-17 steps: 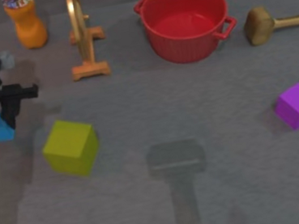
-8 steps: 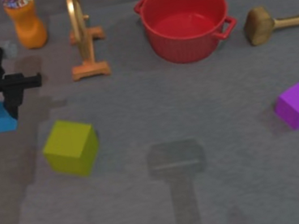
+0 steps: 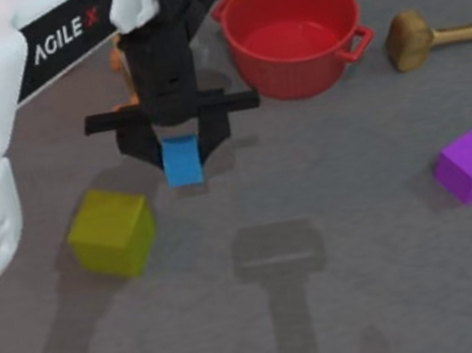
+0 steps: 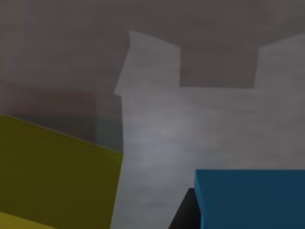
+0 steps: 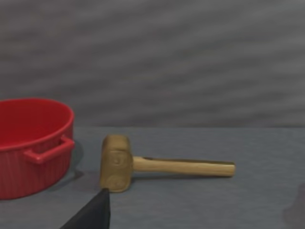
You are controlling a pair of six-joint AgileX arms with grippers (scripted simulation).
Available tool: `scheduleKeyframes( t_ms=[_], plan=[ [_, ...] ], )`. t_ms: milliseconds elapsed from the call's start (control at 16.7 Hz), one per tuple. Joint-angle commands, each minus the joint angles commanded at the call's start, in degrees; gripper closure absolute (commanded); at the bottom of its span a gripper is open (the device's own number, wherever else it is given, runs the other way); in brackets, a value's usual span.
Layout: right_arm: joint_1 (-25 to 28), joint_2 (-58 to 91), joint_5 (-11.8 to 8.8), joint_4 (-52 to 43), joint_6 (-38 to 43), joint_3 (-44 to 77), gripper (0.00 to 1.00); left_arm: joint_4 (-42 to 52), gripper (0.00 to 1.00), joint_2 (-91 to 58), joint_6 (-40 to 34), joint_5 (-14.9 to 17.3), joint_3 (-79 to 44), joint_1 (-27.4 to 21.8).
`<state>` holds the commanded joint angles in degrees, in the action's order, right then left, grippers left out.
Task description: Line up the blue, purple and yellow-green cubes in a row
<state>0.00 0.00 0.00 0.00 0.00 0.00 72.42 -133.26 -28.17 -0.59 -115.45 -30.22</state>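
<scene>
From above, the red pot [image 3: 292,33] near the table's far edge holds nothing. My left gripper [image 3: 180,154] hangs left of it, jaws clamped on the blue cube [image 3: 183,160]. My arm hides most of the things behind it. The yellow-green cube [image 3: 111,232] sits just beside, lower left; the purple cube [image 3: 470,165] rests well apart at the right, open cloth between them. A mallet [image 3: 430,37] is cut off at the right edge.

My left wrist view shows the blue cube [image 4: 250,198] close, the yellow-green cube [image 4: 55,174] near.

My right wrist view shows the pot [image 5: 31,145], the mallet [image 5: 157,164] and one dark fingertip [image 5: 93,214]; I cannot tell how those jaws stand
</scene>
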Motion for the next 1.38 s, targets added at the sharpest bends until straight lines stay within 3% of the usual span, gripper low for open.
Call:
scheduleKeyframes(
  t_ms=[240, 480, 900, 1380],
  plan=[
    [0.00, 0.00, 0.00, 0.00, 0.00, 0.00, 0.00, 5.11, 1.00, -4.94, -16.35, -0.40, -9.95, -14.92],
    [0.00, 0.00, 0.00, 0.00, 0.00, 0.00, 0.00, 7.44, 1.00, -6.77, -24.11, -0.89, -15.44, -22.61],
    [0.00, 0.00, 0.00, 0.00, 0.00, 0.00, 0.00, 6.43, 1.00, -6.55, -24.30, -0.86, -14.65, -22.93],
    [0.00, 0.00, 0.00, 0.00, 0.00, 0.00, 0.00, -7.61, 1.00, -7.61, -24.47, -0.92, -1.41, -22.97]
  ],
)
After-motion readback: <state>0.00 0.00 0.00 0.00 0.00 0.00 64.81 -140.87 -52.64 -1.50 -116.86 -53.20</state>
